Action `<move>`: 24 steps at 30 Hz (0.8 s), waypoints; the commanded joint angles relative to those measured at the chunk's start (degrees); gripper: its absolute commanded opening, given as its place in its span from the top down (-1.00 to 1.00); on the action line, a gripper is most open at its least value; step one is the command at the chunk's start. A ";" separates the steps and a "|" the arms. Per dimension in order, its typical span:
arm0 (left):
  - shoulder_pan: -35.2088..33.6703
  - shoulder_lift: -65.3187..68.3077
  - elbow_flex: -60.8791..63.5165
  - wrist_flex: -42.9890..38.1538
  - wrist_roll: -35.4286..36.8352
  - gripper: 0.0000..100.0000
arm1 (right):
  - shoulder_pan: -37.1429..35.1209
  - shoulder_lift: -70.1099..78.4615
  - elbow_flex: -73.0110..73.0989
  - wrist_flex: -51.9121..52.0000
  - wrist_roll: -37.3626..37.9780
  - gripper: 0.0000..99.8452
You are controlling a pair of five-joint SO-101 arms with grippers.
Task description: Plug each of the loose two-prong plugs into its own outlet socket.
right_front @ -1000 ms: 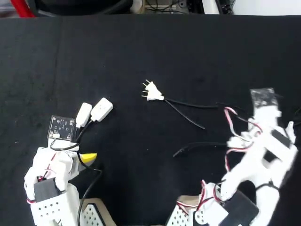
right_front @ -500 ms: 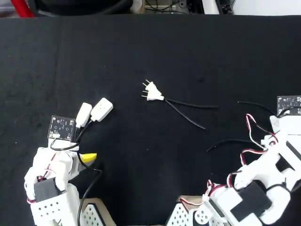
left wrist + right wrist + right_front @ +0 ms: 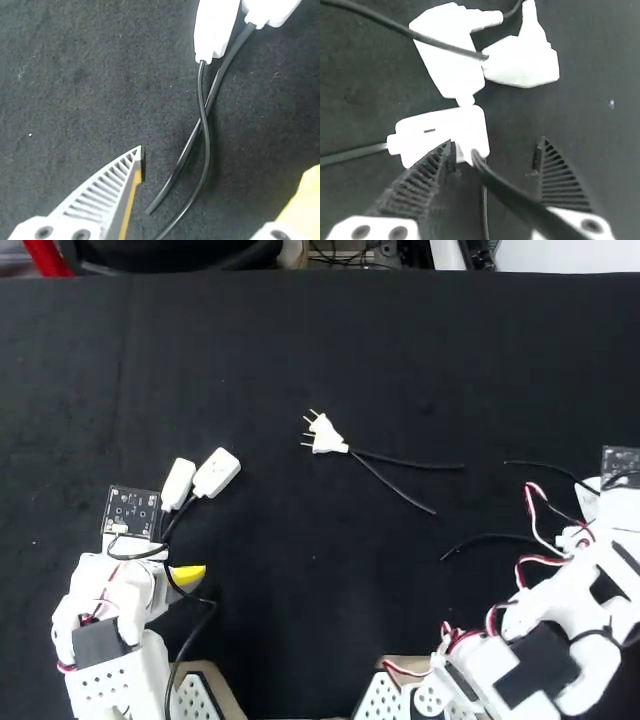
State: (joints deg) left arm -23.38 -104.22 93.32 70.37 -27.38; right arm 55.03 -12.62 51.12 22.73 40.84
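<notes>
Two white outlet sockets [image 3: 178, 483] [image 3: 217, 472] lie side by side at the left on the black table, their black cables running back toward my left arm [image 3: 110, 610]. My left gripper [image 3: 225, 165] is open just behind the sockets [image 3: 215, 25], straddling their crossed cables [image 3: 202, 130]. White pronged plugs [image 3: 325, 435] lie mid-table, prongs pointing left. My right gripper [image 3: 495, 145] stands open low over a cluster of white plug bodies [image 3: 447, 55] [image 3: 520, 57]; one finger [image 3: 420, 185] overlaps a third white body [image 3: 437, 132]. A black cable [image 3: 505, 192] crosses between the jaws.
Thin black cables [image 3: 400, 475] trail right from the mid-table plugs. Another loose black cable [image 3: 480, 540] lies near my right arm [image 3: 560, 640], which sits at the table's right edge. The table's far half is bare black cloth.
My right arm has swung right toward the table's edge, most of it in the first half second. The loose black cable beside it shifted right. The left arm kept still.
</notes>
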 commanded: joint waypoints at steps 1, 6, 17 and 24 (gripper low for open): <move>-0.22 -0.26 -1.98 -0.35 -0.53 0.09 | 0.79 -7.69 -7.16 12.75 -7.12 0.48; -0.22 -0.26 -1.98 -0.35 -0.53 0.09 | -1.85 -17.10 -17.63 40.09 -24.62 0.48; -0.31 -0.26 -1.89 -0.35 -0.53 0.09 | -43.87 -17.36 -25.01 61.01 -64.97 0.48; -0.22 -0.26 -1.89 -0.35 -0.53 0.09 | -62.07 -6.55 -24.84 42.55 -86.77 0.48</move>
State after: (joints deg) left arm -23.38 -104.22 93.32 70.37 -27.38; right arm -2.29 -22.73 29.23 72.92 -38.99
